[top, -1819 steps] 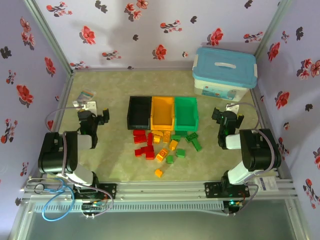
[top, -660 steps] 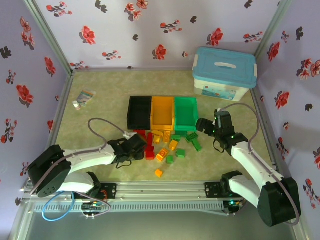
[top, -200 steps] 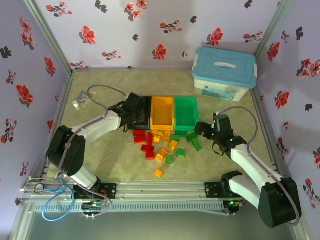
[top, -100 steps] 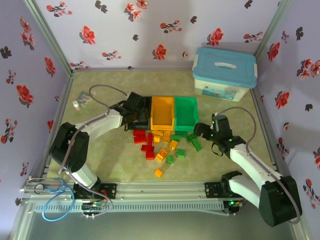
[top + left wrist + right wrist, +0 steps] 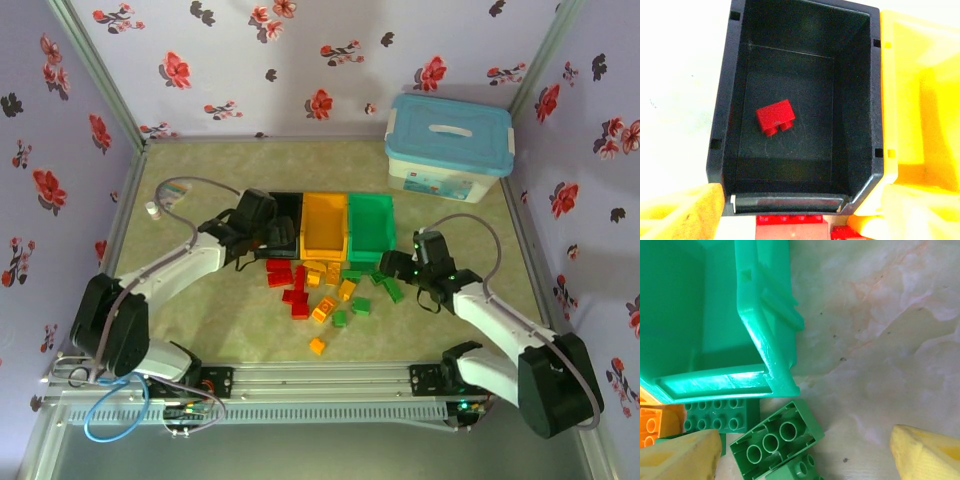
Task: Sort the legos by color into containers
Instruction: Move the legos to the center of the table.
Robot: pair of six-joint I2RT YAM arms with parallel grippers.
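Red legos (image 5: 792, 230) below the black bin (image 5: 725, 100) are cut off.

Legos (image 5: 300, 300): red, orange, green, scattered on the tabletop (image 5: 220, 322)
Left hand (image 5: 272, 236): above the black bin (image 5: 291, 198)
Right hand (image 5: 394, 266): at the legos' right edge, near the green bin (image 5: 371, 224)

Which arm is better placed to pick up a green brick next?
The right. The right gripper, open, hovers above the green bricks beside the green bin; the left gripper is over the black bin, farther away.
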